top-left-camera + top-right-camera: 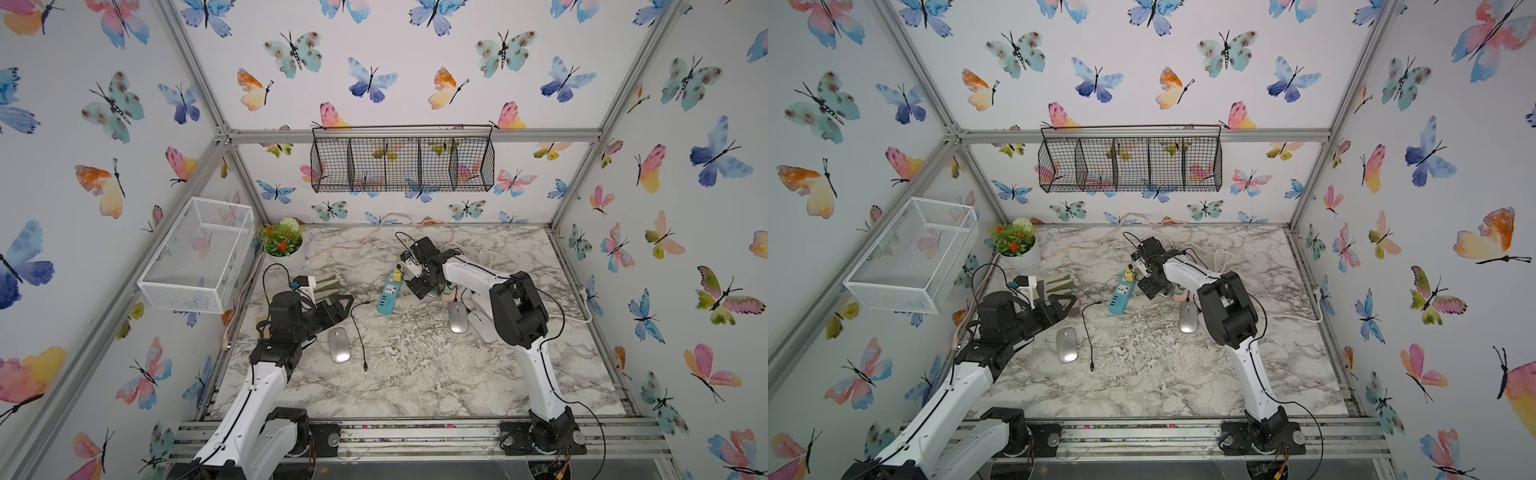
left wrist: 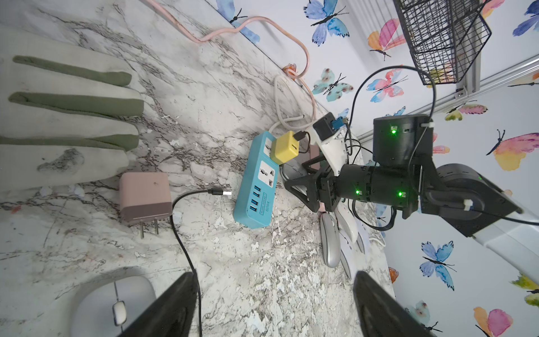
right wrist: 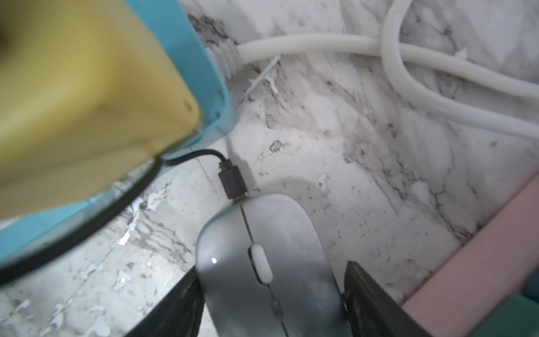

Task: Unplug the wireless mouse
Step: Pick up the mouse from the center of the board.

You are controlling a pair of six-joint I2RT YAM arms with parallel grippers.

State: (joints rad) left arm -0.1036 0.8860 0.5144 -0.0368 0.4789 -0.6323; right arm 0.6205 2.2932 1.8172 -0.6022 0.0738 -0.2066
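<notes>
A silver wireless mouse (image 3: 262,277) lies beside the blue power strip (image 1: 388,295). A black plug (image 3: 232,182) sits in its front end. The plug's cable runs back to a yellow adapter (image 2: 285,147) seated in the strip. My right gripper (image 3: 272,267) straddles the mouse, with a finger at each side. In both top views the right gripper (image 1: 426,286) hides the mouse. My left gripper (image 2: 274,280) hovers open over bare marble at the left (image 1: 340,305), with nothing between its fingers.
A second silver mouse (image 1: 338,345) and a loose black USB cable (image 1: 359,332) lie by the left gripper. More mice (image 1: 458,318) lie under the right arm. A pink adapter (image 2: 144,195), a glove (image 2: 67,122), a flower pot (image 1: 282,243) and a white basket (image 1: 199,253) stand left.
</notes>
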